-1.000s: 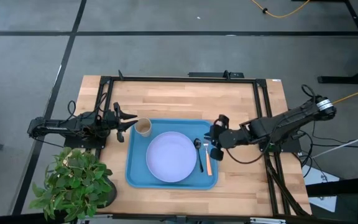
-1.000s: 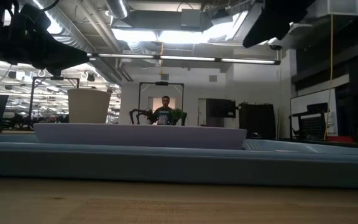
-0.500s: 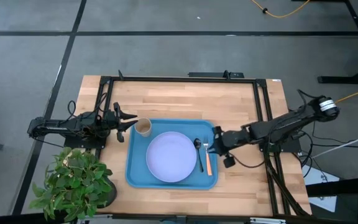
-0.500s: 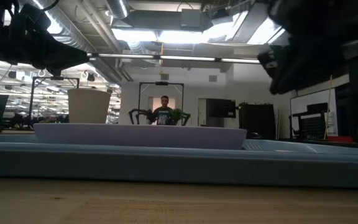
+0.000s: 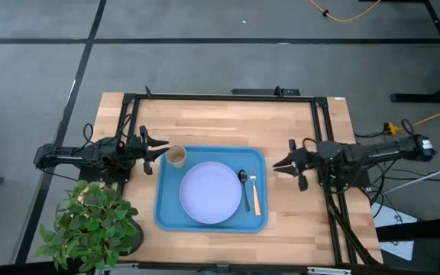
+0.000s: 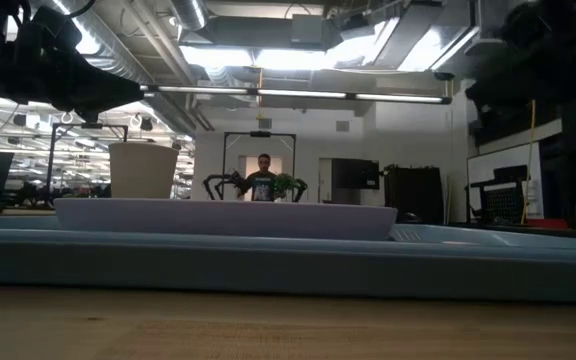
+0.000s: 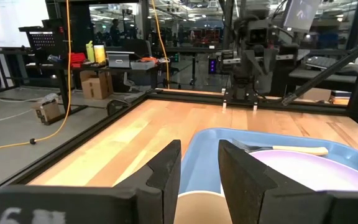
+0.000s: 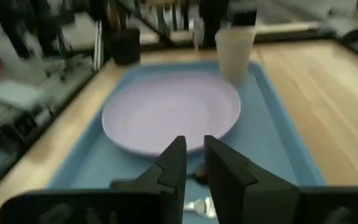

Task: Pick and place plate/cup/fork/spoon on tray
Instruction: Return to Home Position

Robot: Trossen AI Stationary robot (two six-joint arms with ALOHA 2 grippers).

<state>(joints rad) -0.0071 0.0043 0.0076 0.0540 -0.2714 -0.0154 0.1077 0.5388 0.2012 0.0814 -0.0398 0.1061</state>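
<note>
The right gripper (image 5: 277,163), fingers slightly parted and empty, has drawn back off the bright blue rectangular plastic tray (image 5: 166,208) to the table's right side. On the tray lie the round lavender plate (image 5: 210,192), small tan cup (image 5: 176,156), slim dark spoon (image 5: 244,189) and wooden-handled metal fork (image 5: 254,192). The left gripper (image 5: 163,151), fingers parted, waits beside the cup. Placement appears complete.

site: robotics lab / open workshop | floor: grey concrete (image 5: 205,69), loose yellow cable (image 5: 342,14) | bench: wood table (image 5: 220,122) in black metal frame (image 5: 220,96) | ceiling: bare ducts (image 6: 158,40), strip lights (image 6: 298,97) | bg: another framed rig (image 6: 258,135), boxes (image 7: 95,87), cluttered benches (image 7: 129,59), person (image 6: 264,172)
</note>
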